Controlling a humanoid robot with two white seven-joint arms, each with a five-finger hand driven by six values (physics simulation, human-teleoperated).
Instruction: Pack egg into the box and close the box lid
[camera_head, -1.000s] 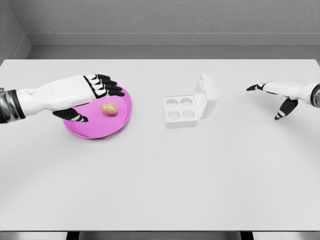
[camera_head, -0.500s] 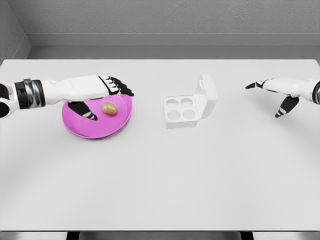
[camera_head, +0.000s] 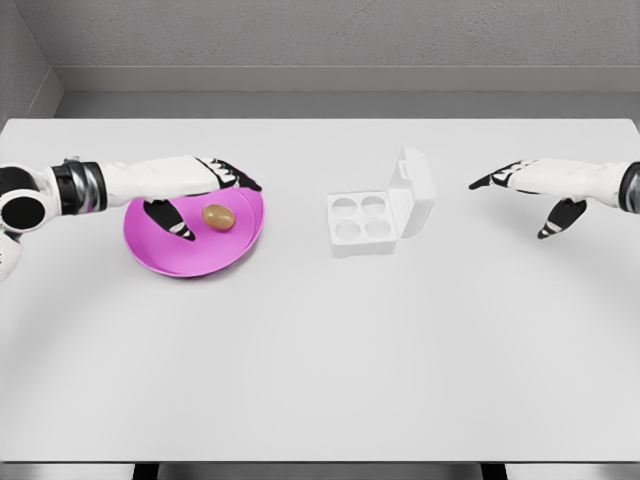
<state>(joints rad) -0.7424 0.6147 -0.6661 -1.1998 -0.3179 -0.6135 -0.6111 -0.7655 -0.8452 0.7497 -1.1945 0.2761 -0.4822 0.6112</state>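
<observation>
Magenta plate (camera_head: 160, 255) sits at table (camera_head: 320, 360) L, brown egg (camera_head: 218, 216) resting on it, untouched. L hand (camera_head: 195, 185) hovers over plate w/ fingers spread, thumb down beside egg. White four-cup egg box (camera_head: 360, 222) at ctr, lid (camera_head: 414, 190) upright, cups bare. R hand (camera_head: 535, 185) hangs well apart, fingers splayed.

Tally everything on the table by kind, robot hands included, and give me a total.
Egg: 1
Pink plate: 1
White egg box, lid up, four cups unfilled: 1
Robot hands: 2, left robot hand over the plate, right robot hand to the right of the box
Total: 5
</observation>
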